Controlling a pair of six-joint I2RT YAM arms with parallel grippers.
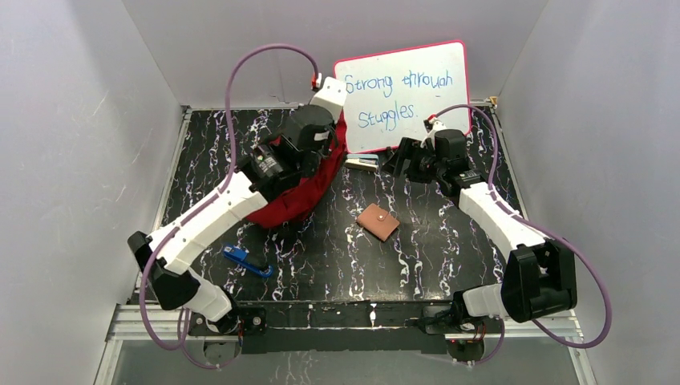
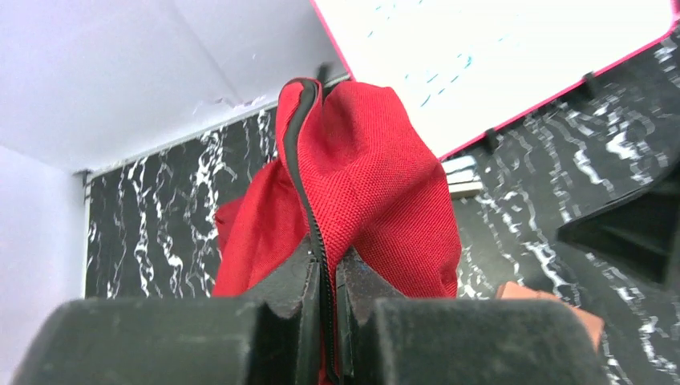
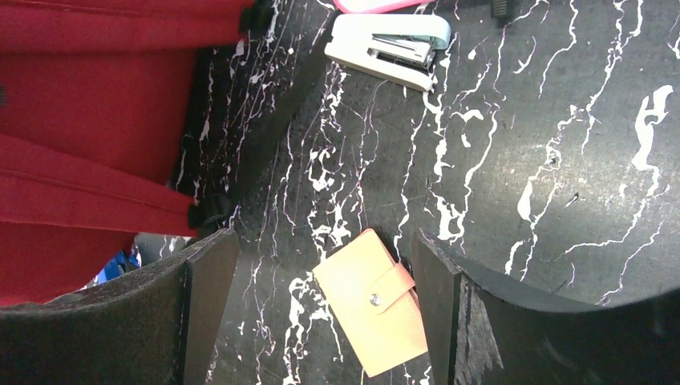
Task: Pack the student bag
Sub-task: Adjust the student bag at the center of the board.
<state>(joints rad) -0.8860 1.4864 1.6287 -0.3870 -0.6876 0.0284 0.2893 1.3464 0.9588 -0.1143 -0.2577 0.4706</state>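
Left arm: extended from near-left base toward far centre. Left claw (image 2: 329, 277) clamped tight on zipper edge (image 2: 301, 160) of student bag (image 1: 293, 200).
Bag: on counter (image 1: 433, 249), far left of centre. Long axis near-left to far-right. Pinched flap upright.
Right arm: reaching from near-right base toward far centre. Right claw (image 3: 321, 249) spread wide above wallet (image 3: 377, 313), holding nothing.

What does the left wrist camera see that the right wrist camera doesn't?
Only the left wrist view: the left pincer shut on the student bag along its black zipper edge, and the blue writing on the whiteboard. Only the right wrist view: the right pincer open, with the snap flap of the tan wallet showing in its gap, lying on the table below. Both: the red bag, the black marbled table, and at least a corner of the wallet.
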